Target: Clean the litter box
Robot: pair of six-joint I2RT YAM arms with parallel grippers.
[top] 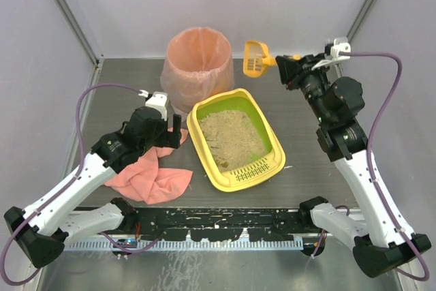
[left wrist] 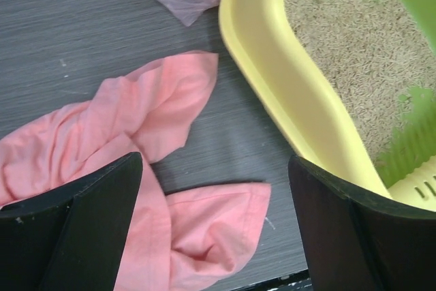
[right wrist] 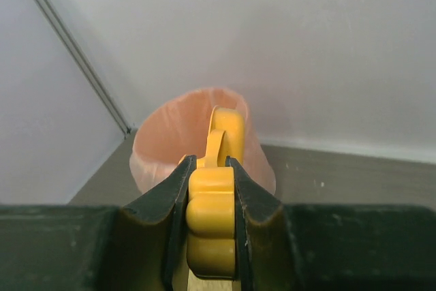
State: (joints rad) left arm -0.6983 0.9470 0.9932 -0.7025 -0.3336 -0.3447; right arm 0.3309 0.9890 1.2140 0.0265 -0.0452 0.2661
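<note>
We find the litter box (top: 248, 176) mid-table, long axis running from far edge to near edge with its grate end nearest, just right of our spread, empty left gripper (left wrist: 214, 165), the nearer arm, while our right gripper (right wrist: 211, 189), pinching the orange scoop (top: 254, 58) by its handle, hangs beyond the box's far right corner.

No text, label, brand, number or sign legible in any view. Litter box (top: 248, 176): plain yellow plastic, no marking readable. Scoop (top: 255, 57): no lettering made out, handle plain in right wrist view. Pink-lined bin (top: 178, 80): blank. Pink cloth (top: 153, 178) on surface: no tag readable.
</note>
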